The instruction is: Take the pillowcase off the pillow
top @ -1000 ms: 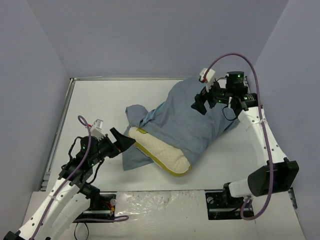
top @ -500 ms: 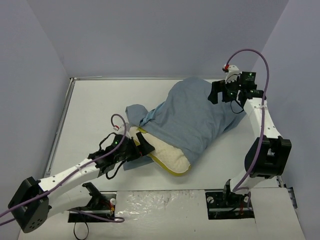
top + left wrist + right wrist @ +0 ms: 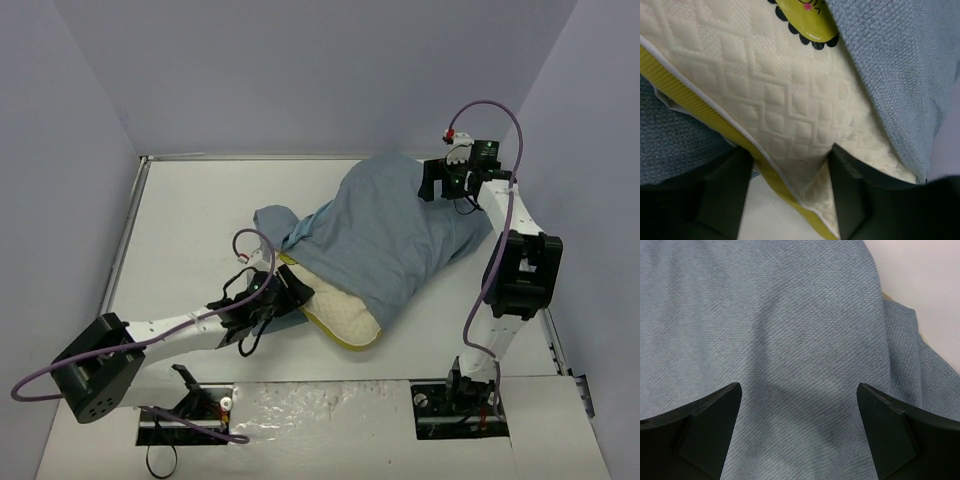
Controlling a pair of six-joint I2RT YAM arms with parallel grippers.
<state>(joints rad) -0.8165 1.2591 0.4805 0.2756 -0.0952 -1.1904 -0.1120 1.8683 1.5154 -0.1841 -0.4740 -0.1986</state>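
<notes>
- Roughly, the job looks barely begun: the pillowcase (image 3: 385, 235) sheathes most of the pillow (image 3: 340, 312), and only the pillow's near corner, with its yellow band, pokes out toward the arms.
- The left claw (image 3: 785, 152) is half-closed, pinching that bare corner.
- The right claw (image 3: 798, 387) is spread wide over the cloth's far end, grasping nothing.
- Pulling the two apart remains.

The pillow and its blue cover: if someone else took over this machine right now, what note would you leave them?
Left gripper: straddles the bare near corner of the pillow; firm grip unclear.
Right gripper: open, over the far end of the pillowcase.
Done: one pillow end is out of the pillowcase.
Left: hold the pillow, pull the pillowcase off the rest.
</notes>
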